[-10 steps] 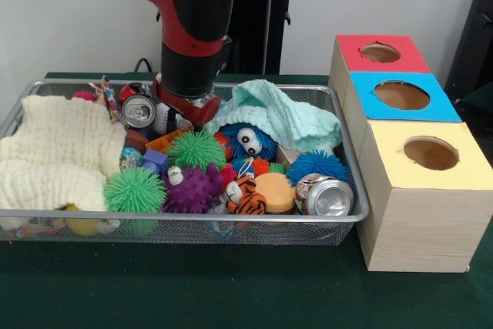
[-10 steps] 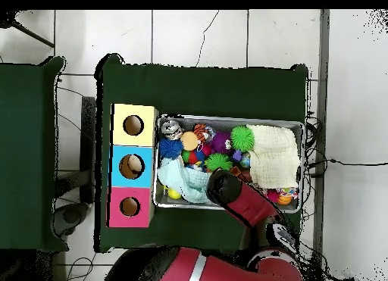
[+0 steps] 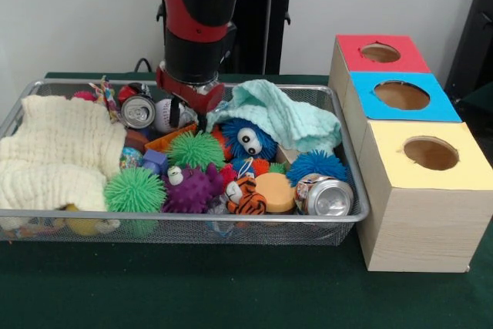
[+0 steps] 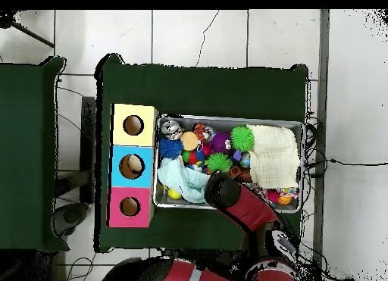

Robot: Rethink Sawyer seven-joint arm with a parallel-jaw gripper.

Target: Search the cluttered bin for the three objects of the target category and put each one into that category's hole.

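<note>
The red and black tool [image 3: 187, 105] has lifted slightly above the silver wire-mesh bin's [image 3: 350, 190] far side, by the white baseball [image 3: 163, 115]; its opening cannot be told, nothing visibly held, search continuing

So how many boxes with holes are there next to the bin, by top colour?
Red-topped box: 1
Blue-topped box: 1
Yellow-topped box: 1
Total: 3 boxes, in a row beside the bin.
</note>
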